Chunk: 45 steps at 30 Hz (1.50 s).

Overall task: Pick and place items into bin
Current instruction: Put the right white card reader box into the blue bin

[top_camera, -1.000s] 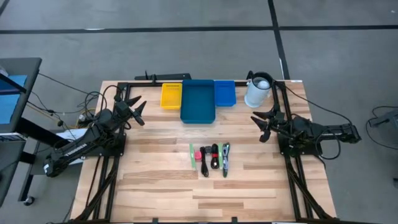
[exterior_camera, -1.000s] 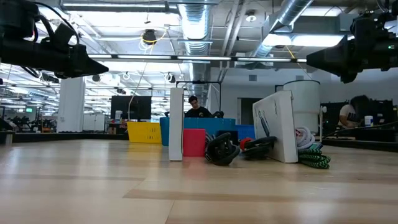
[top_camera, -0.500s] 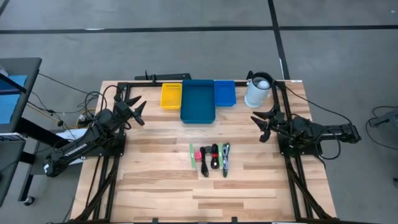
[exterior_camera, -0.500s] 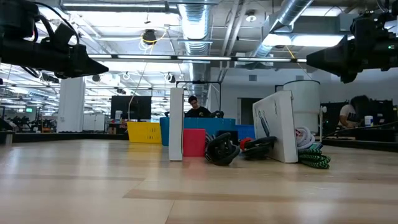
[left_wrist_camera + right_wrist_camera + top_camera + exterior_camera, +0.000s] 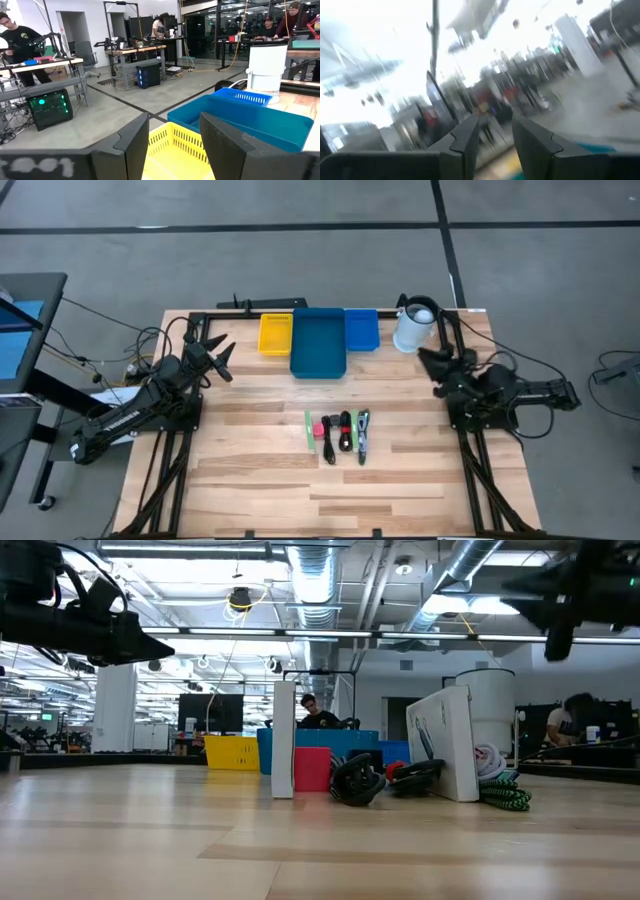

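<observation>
The items lie in a row at the table's middle: a thin green-edged box [image 5: 309, 430], a pink-red cube [image 5: 318, 429], two black coiled cables [image 5: 337, 434], another thin green-edged box and a bundle of white and green-black cord. In the low view the first box [image 5: 284, 740] stands on its edge beside the cube [image 5: 312, 768]. My left gripper [image 5: 222, 360] is open and empty above the table's far left; the left wrist view [image 5: 174, 125] shows it before the yellow bin. My right gripper [image 5: 430, 360] is open and empty at the far right, near the white jug [image 5: 415, 325], tipped upward [image 5: 495, 120].
A yellow bin [image 5: 275, 333], a large blue bin [image 5: 319, 341] and a small blue bin [image 5: 361, 329] stand side by side at the far edge. Bare wood lies on the table's near half. People sit at benches in the room behind.
My right gripper has risen and swung toward the table's far edge and the white jug, tipping upward; its wrist view is blurred with motion. The items and my left arm have kept still.
</observation>
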Motion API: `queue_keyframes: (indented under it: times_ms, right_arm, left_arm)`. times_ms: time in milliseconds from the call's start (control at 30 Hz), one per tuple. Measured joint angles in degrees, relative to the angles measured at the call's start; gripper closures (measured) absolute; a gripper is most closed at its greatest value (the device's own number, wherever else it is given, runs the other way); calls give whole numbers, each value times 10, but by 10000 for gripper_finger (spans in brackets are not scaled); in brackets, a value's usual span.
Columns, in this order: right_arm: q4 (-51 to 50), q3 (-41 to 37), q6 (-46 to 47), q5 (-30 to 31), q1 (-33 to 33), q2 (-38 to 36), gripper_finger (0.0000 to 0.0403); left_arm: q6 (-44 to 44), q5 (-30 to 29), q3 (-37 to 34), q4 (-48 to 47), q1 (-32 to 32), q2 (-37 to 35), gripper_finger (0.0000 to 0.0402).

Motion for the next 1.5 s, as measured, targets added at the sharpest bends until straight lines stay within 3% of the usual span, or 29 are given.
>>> queue_keyframes:
  times_ms: [167,300,633,967,1167,1500]
  right_arm:
    - [143,0,0,-2,2,0,290]
    - [193,2,3,-2,2,0,290]
    - [83,79,-5,-46,2,42,290]
    - [40,152,-200,-42,2,209,290]
    - [36,188,-161,-46,2,296,290]
    - [-54,267,-95,-42,2,434,290]
  left_arm:
    - [1,0,0,0,0,0,236]
    - [3,0,0,0,0,0,236]
    - [0,0,0,0,0,0,236]
    - [3,0,0,0,0,0,236]
    - [3,0,0,0,0,0,236]
    - [0,0,0,0,0,0,236]
